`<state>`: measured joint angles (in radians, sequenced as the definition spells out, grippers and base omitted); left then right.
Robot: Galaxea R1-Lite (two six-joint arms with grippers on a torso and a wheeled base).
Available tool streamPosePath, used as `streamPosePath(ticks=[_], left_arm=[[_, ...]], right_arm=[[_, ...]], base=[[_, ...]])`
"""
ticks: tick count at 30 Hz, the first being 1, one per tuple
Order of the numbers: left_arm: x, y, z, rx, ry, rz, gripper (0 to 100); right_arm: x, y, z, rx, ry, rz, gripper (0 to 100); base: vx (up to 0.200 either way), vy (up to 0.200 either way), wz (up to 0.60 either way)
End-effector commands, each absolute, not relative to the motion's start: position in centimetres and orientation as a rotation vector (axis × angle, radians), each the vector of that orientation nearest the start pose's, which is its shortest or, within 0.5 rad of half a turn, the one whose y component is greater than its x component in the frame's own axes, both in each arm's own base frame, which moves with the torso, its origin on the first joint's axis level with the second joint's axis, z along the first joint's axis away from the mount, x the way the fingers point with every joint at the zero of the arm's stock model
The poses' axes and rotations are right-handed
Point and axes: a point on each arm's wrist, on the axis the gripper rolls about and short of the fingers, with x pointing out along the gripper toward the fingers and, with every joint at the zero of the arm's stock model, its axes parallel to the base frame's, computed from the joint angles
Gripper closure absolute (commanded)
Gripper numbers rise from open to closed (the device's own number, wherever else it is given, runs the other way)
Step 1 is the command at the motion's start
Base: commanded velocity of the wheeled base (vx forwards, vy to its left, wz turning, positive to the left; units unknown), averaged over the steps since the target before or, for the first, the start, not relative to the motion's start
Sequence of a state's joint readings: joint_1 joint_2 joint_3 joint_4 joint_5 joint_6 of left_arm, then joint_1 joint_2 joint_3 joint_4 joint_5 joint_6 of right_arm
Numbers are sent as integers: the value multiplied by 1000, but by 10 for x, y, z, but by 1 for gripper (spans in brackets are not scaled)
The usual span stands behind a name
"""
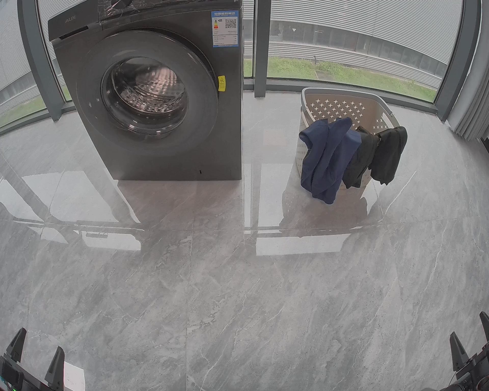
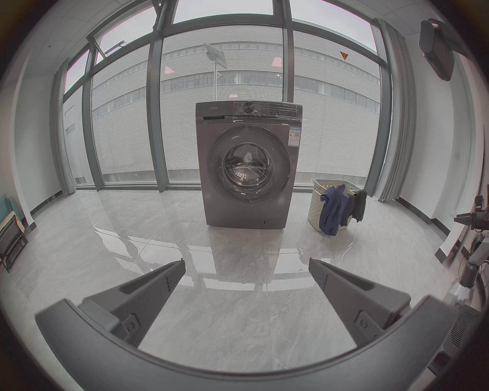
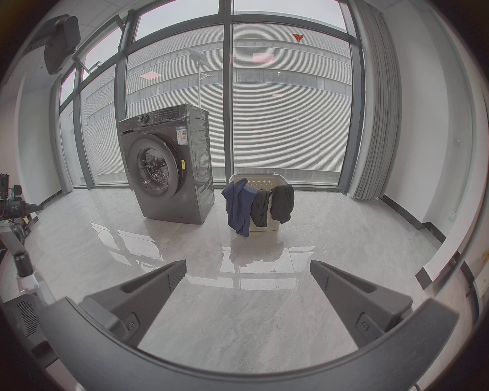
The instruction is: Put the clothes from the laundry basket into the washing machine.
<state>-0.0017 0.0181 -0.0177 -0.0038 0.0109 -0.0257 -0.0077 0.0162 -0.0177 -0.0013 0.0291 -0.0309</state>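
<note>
Listing stock: blue garment point(image 1: 328, 158) and two dark garments point(image 1: 388, 152) draped over near rim of laundry basket point(image 1: 333, 109), right of washing machine point(image 1: 153, 96). Left gripper point(image 1: 39, 342), right gripper point(image 1: 468, 328): jaws apart, empty, well short. Rec.: approach, pinch blue piece at rim fold w/ right.

Spotted 1 energy label point(image 1: 225, 28) w/ QR code at upper-right front of washing machine point(image 1: 214, 142); print too small to read. 1 yellow sticker point(image 1: 221, 83) just beside door point(image 1: 145, 94), illegible. Pale lettering point(image 1: 70, 20) on top-left panel. 1 red triangle mark point(image 2: 344, 55) seen in window point(image 2: 331, 117).
</note>
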Motion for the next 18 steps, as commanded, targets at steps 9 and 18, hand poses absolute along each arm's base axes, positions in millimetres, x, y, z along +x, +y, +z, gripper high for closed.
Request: streamPosePath(ticks=[9, 18], left_arm=[[-22, 0, 76, -37, 1, 11, 0], [-22, 0, 76, -38, 3, 11, 0]], right_arm=[[-23, 1, 76, -12, -2, 17, 0], [-23, 1, 75, -6, 0, 17, 0]], base=[[0, 0, 0], [22, 0, 0]])
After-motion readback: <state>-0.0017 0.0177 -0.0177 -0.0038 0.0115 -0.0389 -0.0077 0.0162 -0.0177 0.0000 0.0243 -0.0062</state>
